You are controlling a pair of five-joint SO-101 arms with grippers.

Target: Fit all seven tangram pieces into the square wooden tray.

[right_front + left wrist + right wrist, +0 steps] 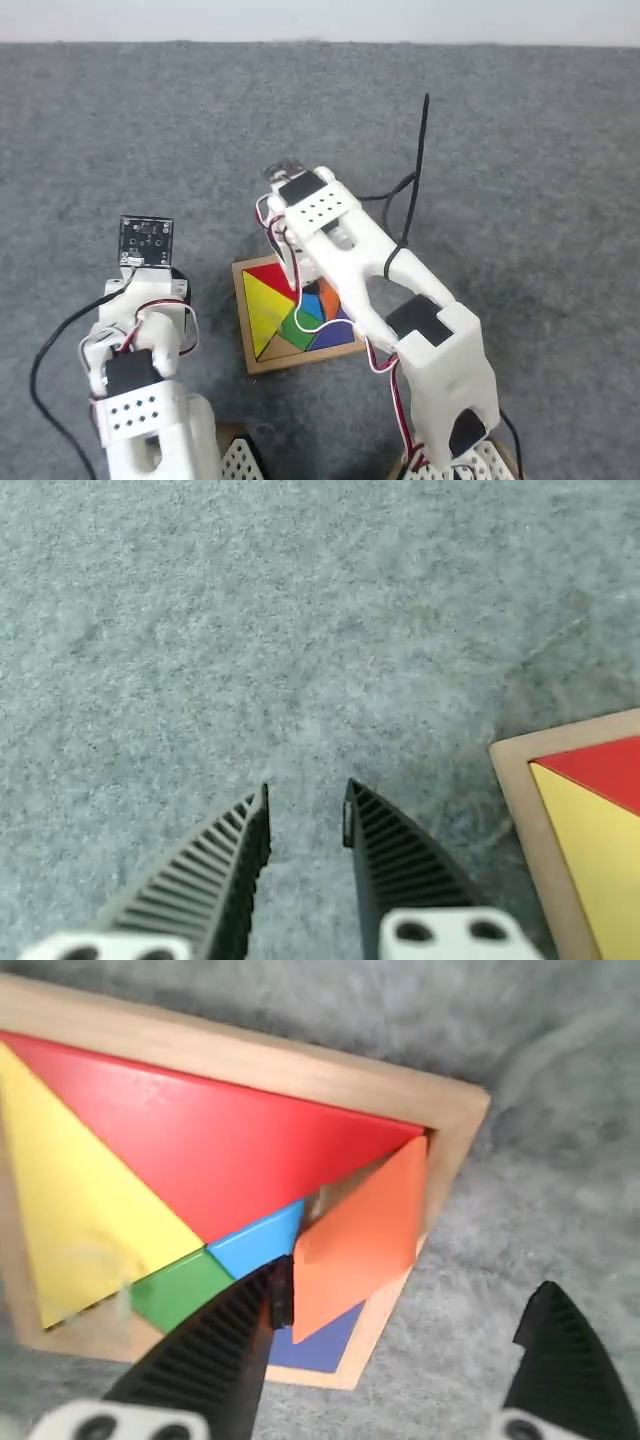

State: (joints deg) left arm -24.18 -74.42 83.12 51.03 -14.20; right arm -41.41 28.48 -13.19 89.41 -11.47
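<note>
A: Where's the orange piece [360, 1230]?
B: In the tray [250, 1050], corner by the red piece [220, 1140]. It looks tilted, one edge up against the rim, so not seated, I'd say.
A: Right gripper [408, 1290]?
B: Spread wide, holding nothing. The piece lies between the fingers, and one finger [215, 1350] is right at its edge. Its long axis runs from the tray corner back toward that finger.
A: Left gripper [305, 800]?
B: Slightly parted and empty, over bare mat [250, 630] with the tray off to one side.
A: Which arm is nearer?
B: The right one. A nudge toward the blue piece [255, 1245] would probably drop it flat.
</note>
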